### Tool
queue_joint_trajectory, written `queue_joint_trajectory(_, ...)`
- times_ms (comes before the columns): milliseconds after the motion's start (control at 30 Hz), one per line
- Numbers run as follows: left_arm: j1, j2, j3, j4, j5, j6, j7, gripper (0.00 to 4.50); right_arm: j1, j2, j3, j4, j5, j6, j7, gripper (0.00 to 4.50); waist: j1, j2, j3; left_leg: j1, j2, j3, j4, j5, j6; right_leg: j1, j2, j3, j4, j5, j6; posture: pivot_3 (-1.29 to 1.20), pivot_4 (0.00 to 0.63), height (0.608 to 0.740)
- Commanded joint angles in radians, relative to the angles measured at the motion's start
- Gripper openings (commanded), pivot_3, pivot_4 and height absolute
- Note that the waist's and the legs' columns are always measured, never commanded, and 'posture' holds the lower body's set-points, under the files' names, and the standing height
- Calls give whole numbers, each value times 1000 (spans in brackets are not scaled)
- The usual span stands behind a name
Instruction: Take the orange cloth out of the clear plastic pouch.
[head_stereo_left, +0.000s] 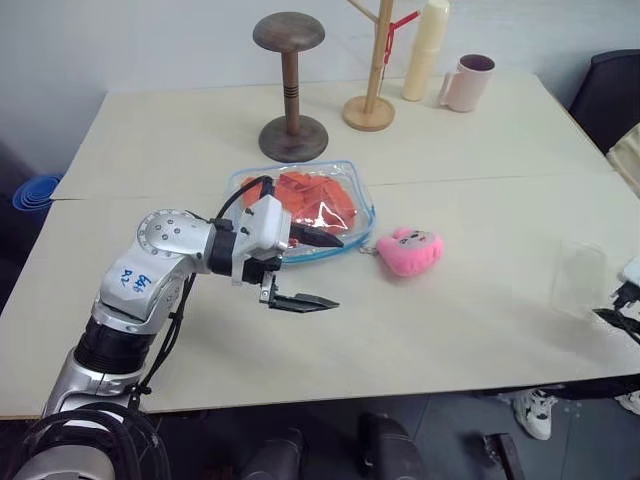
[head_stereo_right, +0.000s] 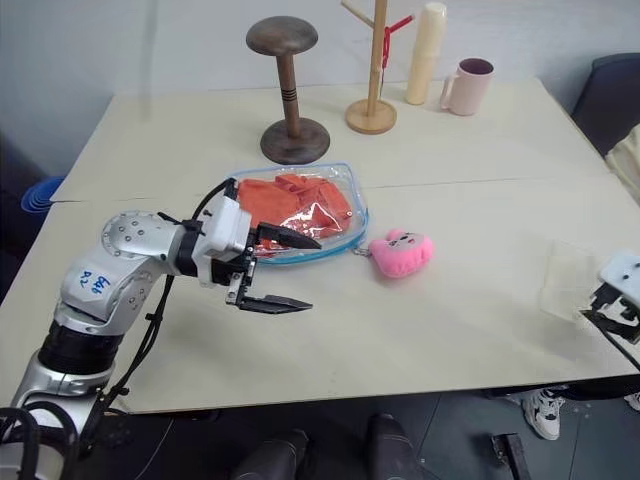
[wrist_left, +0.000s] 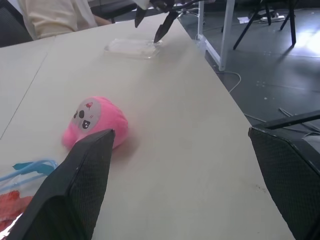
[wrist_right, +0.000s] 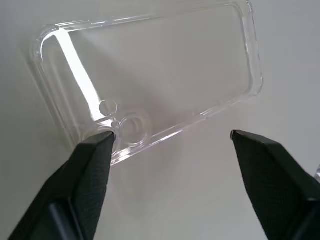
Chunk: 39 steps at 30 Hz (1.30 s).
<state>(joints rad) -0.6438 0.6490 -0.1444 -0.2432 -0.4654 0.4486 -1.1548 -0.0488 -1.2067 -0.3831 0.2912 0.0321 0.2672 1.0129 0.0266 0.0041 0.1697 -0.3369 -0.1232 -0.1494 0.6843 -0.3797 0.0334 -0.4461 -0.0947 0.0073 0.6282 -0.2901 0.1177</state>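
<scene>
The clear plastic pouch (head_stereo_left: 348, 236) with light blue trim lies flat at the table's middle. The orange cloth (head_stereo_left: 318, 198) is crumpled inside it. My left gripper (head_stereo_left: 318, 270) hovers open just above the table at the pouch's near edge, pointing right, one finger over the pouch rim, nothing between its fingers. In the left wrist view the pouch corner (wrist_left: 31, 167) and a bit of orange cloth (wrist_left: 7, 206) sit beside that gripper (wrist_left: 180, 135). My right gripper (wrist_right: 170, 137) stands open at the table's right edge, above a small flat clear plastic rectangle (wrist_right: 150, 70).
A pink plush toy (head_stereo_left: 410, 250) lies just right of the pouch. At the back stand a dark wooden stand (head_stereo_left: 291, 95), a wooden rack (head_stereo_left: 372, 75), a cream bottle (head_stereo_left: 425, 50) and a pink mug (head_stereo_left: 468, 82). A person in cream clothing (wrist_left: 55, 15) sits beyond the right edge.
</scene>
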Motion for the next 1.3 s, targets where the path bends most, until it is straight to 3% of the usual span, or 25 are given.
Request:
queue_joint_trajectory(33,14,38,66,-22,4,-19,17,4500,-17,-55,-144,-186,135,175,92,4451,-3,0,0,0,0,0,0,0,0,0,0,0,0,0,0,0,150,740)
queue_joint_trajectory(333,57,146,165,25,45,-52,44,4500,-190,-43,-87,-404,234,358,22,4451,4,1,0,0,2,0,0,-1,-1,0,0,-2,0,0,0,0,150,740)
queue_joint_trajectory(367,62,167,170,32,59,-61,40,4500,-232,-22,-83,-455,308,420,28,4451,3,1,0,0,2,0,0,-1,-1,-1,0,-2,0,0,0,0,150,740)
queue_joint_trajectory(467,81,231,121,109,217,-187,67,4500,-338,69,-99,-674,721,648,104,4451,-4,1,0,0,3,0,-1,-1,-1,-1,1,-2,-1,0,0,0,150,740)
queue_joint_trajectory(600,44,210,26,213,401,-336,139,4500,-370,149,-35,-800,933,742,61,4451,10,-1,0,0,5,0,-1,-2,-2,0,2,-4,-1,0,0,0,150,740)
queue_joint_trajectory(800,-34,126,-70,366,556,-472,219,4500,-374,242,136,-842,839,641,-33,4451,39,-4,1,-4,0,-1,2,-2,1,-1,-1,-5,-1,2,1,0,150,740)
queue_joint_trajectory(1000,-97,45,-105,512,644,-561,289,4500,-389,283,187,-817,797,592,-76,4451,37,-4,1,-8,-1,-1,8,-2,2,-4,-2,-6,0,3,2,0,150,740)
queue_joint_trajectory(1100,-106,37,-111,561,671,-605,299,3999,-368,278,193,-822,780,572,-75,4500,33,-4,1,-10,-1,-1,10,-2,2,-5,-2,-6,1,3,2,0,150,740)
queue_joint_trajectory(1300,-119,34,-93,610,667,-645,296,2179,-348,267,182,-830,779,563,-78,4500,22,-4,1,-18,-2,1,15,-2,2,-16,-3,-5,13,3,2,0,150,740)
